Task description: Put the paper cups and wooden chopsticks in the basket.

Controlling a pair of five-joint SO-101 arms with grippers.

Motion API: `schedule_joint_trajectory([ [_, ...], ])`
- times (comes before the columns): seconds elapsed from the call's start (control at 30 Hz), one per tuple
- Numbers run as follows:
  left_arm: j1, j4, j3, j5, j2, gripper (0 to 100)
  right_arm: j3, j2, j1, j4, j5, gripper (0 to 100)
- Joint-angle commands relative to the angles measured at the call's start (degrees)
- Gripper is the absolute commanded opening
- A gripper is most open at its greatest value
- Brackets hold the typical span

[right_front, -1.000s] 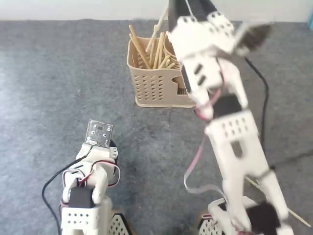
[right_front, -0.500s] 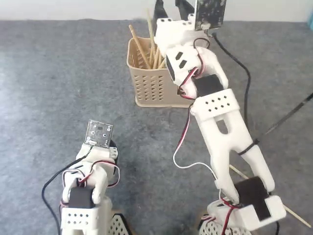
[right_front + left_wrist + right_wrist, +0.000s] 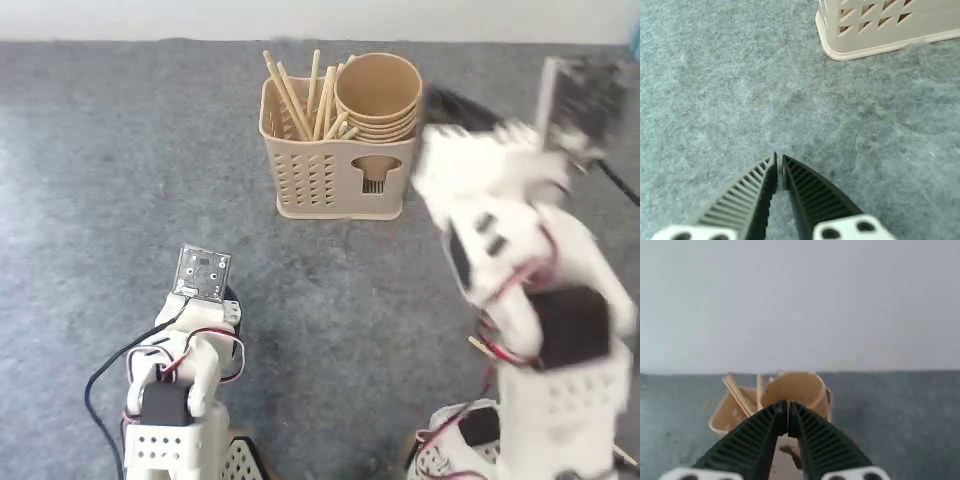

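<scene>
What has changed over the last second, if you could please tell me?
The right arm drew back from over the basket toward its base, uncovering the stack of paper cups; the right gripper is shut and empty. The left arm and basket stayed put, but one chopstick moved lower into the basket.

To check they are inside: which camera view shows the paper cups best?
The high view: the stacked paper cups show clearly in the basket. In the right wrist view the right gripper covers part of them; the left wrist view catches the basket's bottom corner.
</scene>
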Motion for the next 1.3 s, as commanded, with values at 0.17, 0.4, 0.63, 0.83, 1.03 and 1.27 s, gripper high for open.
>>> schedule_joint_trajectory([
  [0.17, 0.2, -1.3, -0.4, -0.4, -1.0, 1, 0.0, -1.6, 12.9, 29.1, 9.0, 0.8],
  [0.4, 0.2, -1.3, -0.4, -0.4, -1.0, 1, 22.9, -2.5, 20.1, 33.1, 37.4, 1.0],
  [0.63, 0.2, -1.3, -0.4, -0.4, -1.0, 1, 38.7, -2.6, 34.7, 33.0, 64.6, 9.2],
  [0.83, 0.2, -1.3, -0.4, -0.4, -1.0, 1, 52.4, -2.6, 42.6, 22.6, 77.9, 16.9],
  [1.03, 0.2, -1.3, -0.4, -0.4, -1.0, 1, 64.9, -2.2, 44.4, 4.7, 77.7, 9.9],
  [1.27, 0.2, -1.3, -0.4, -0.4, -1.0, 1, 69.8, -2.1, 44.5, -5.1, 77.8, 9.5],
])
